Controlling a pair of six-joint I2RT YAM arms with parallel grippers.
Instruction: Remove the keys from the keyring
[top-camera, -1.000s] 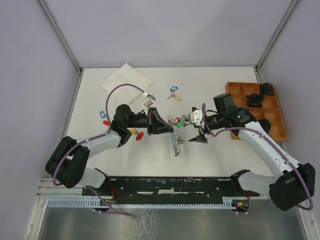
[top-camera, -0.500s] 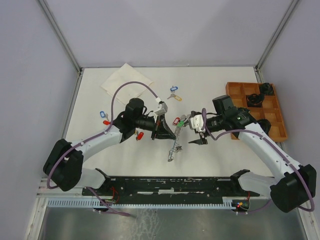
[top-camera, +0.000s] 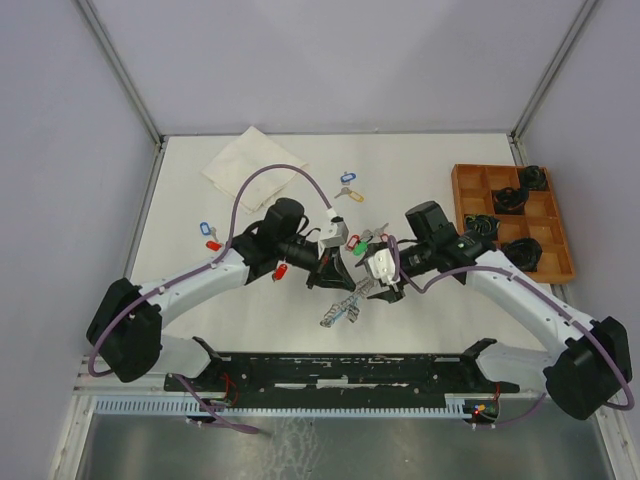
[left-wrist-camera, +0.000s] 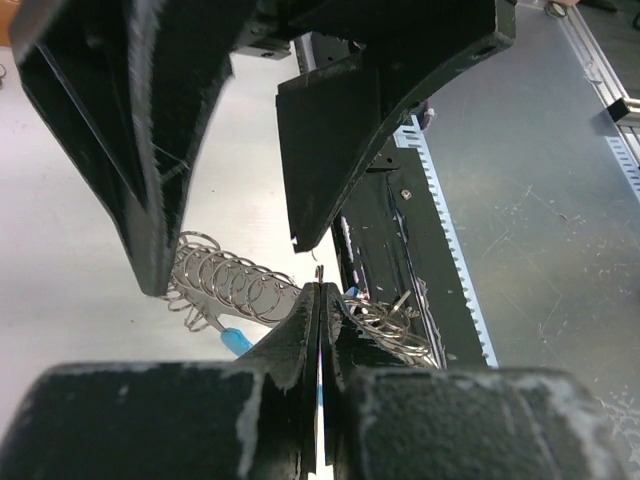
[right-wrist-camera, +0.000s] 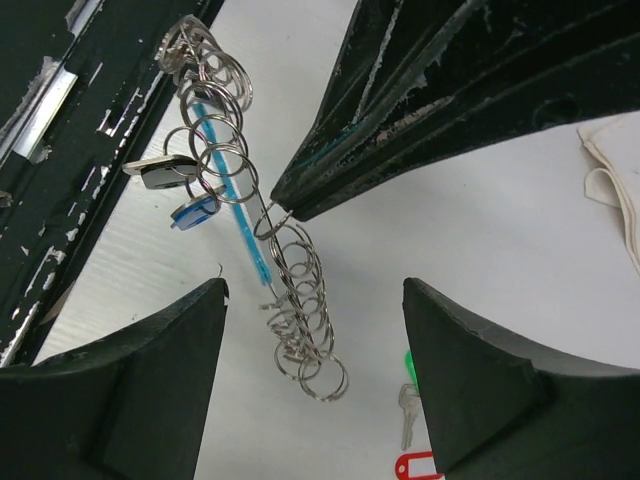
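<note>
The keyring (right-wrist-camera: 295, 290), a long string of silver rings on a light-blue band, hangs in the air. My left gripper (left-wrist-camera: 320, 290) is shut on its wire, and its tips show in the right wrist view pinching a ring. In the top view the keyring (top-camera: 340, 308) dangles below the left gripper (top-camera: 345, 274). Two keys, one with a blue tag (right-wrist-camera: 196, 211) and one with a dark tag (right-wrist-camera: 156, 173), hang near its far end. My right gripper (right-wrist-camera: 312, 290) is open, its fingers on either side of the ring stack without touching it. It sits just right of the left one (top-camera: 370, 272).
Loose tagged keys lie on the white table: blue (top-camera: 347, 177), (top-camera: 206, 228), red (top-camera: 212, 243), (top-camera: 281, 270), and green (right-wrist-camera: 411, 372). A folded cloth (top-camera: 250, 160) lies at the back left. A wooden tray (top-camera: 462, 181) with dark objects stands at the right.
The left arm has carried the keyring right and nearer, and the hanging end has swung left. The right gripper has moved left up to it, with its jaws slightly narrower.
</note>
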